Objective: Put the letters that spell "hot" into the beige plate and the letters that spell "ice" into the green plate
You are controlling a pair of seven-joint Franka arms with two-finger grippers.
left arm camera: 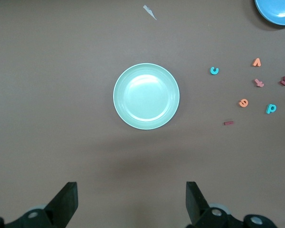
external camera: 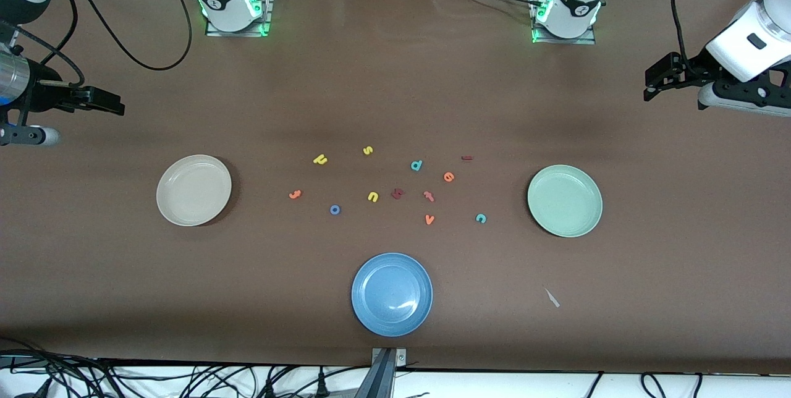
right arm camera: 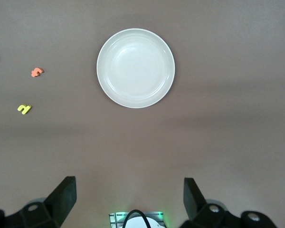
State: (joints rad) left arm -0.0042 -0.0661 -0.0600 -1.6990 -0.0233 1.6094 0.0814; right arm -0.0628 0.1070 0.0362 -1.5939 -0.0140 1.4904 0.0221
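Observation:
The beige plate (external camera: 194,190) (right arm camera: 135,68) lies toward the right arm's end and the green plate (external camera: 565,200) (left arm camera: 146,96) toward the left arm's end. Small letters lie scattered between them: yellow h (external camera: 319,159) (right arm camera: 23,109), blue o (external camera: 335,209), orange t (external camera: 295,194) (right arm camera: 36,72), dark red i (external camera: 467,157) (left arm camera: 228,123), teal c (external camera: 481,218) (left arm camera: 214,71), orange e (external camera: 448,177) (left arm camera: 243,102). My left gripper (external camera: 655,80) (left arm camera: 132,199) hangs open and empty high by the green plate. Open and empty too, my right gripper (external camera: 105,100) (right arm camera: 128,197) hangs by the beige plate.
A blue plate (external camera: 392,294) lies nearest the front camera. Among the letters also lie a yellow s (external camera: 368,151), yellow n (external camera: 372,196), teal d (external camera: 416,165), orange v (external camera: 429,219), a chunky dark red letter (external camera: 397,193) and a salmon one (external camera: 428,196). A paper scrap (external camera: 552,298) lies near the front.

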